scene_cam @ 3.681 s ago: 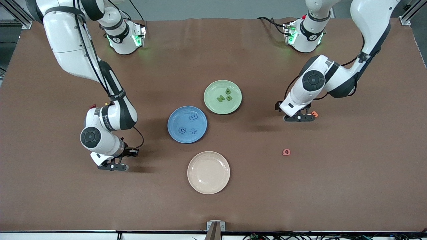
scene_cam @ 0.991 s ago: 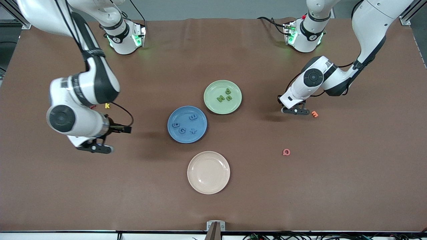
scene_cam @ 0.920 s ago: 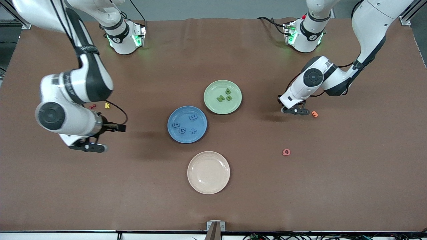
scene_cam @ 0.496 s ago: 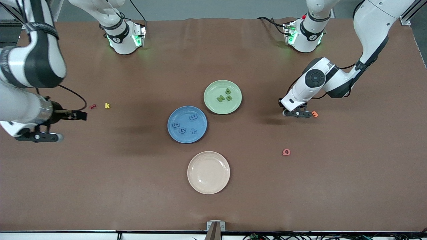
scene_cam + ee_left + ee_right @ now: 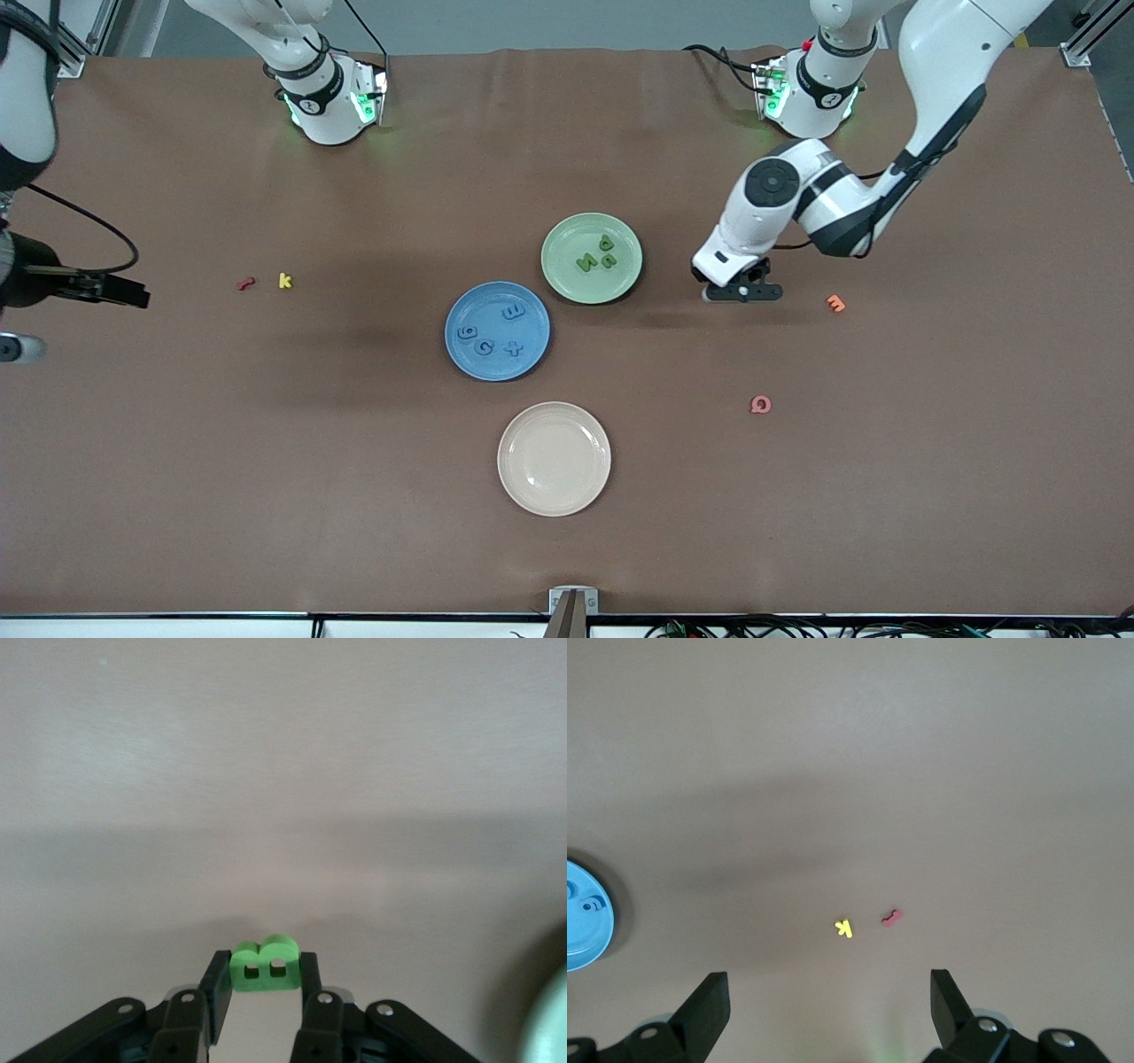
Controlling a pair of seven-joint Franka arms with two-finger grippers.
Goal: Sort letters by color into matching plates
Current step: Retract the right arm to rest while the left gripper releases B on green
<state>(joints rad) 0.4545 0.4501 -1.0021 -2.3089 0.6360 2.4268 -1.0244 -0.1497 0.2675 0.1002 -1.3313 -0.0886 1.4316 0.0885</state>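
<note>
Left gripper (image 5: pixel 742 291) is clamped on a green letter (image 5: pixel 263 965), over bare table just beside the pale green plate (image 5: pixel 567 275), toward the left arm's end. Right gripper (image 5: pixel 829 1005) hangs wide open, empty, well apart.

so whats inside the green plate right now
Three green letters lie clustered in the green plate, toward its side nearer the left arm. Nothing covers them. A fourth green letter is pinched in the left gripper, not yet in the plate.

The left gripper (image 5: pixel 263 979) pinches a green letter B (image 5: pixel 263 965) between its fingertips, above the bare brown table (image 5: pixel 283 771).
</note>
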